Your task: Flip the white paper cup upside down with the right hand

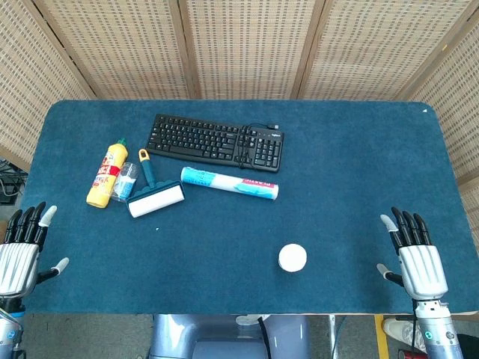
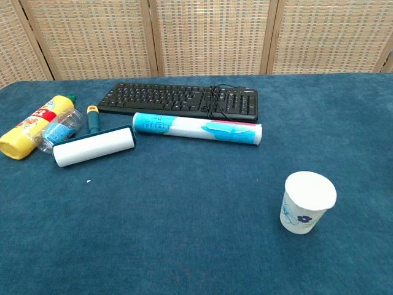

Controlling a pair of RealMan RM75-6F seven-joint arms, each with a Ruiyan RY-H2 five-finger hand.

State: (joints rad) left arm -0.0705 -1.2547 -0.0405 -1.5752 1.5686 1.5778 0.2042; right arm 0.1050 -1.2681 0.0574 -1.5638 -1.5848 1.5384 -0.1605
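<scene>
While both hands are waiting at the near edge of the blue table (image 1: 344, 187), the white paper cup (image 1: 293, 257) is standing alone in the near-right part of the cloth. In the chest view the cup (image 2: 307, 202) appears to be sitting with its open mouth uppermost and its long axis vertical. From the right hand (image 1: 413, 250) the cup is lying at about nine o'clock, well apart, with bare cloth between; the fingers are spread apart and holding nothing. The left hand (image 1: 22, 247), likewise released and empty, is resting much farther off, so the right is plainly the nearer.

Nothing is standing in the reach path. Clutter is gathering toward eleven o'clock of the cup: a keyboard (image 1: 215, 141), a wrapped roll (image 1: 229, 182), a lint roller (image 1: 155, 197), a small clear bottle (image 1: 125, 182) and a yellow bottle (image 1: 107, 173), all well clear.
</scene>
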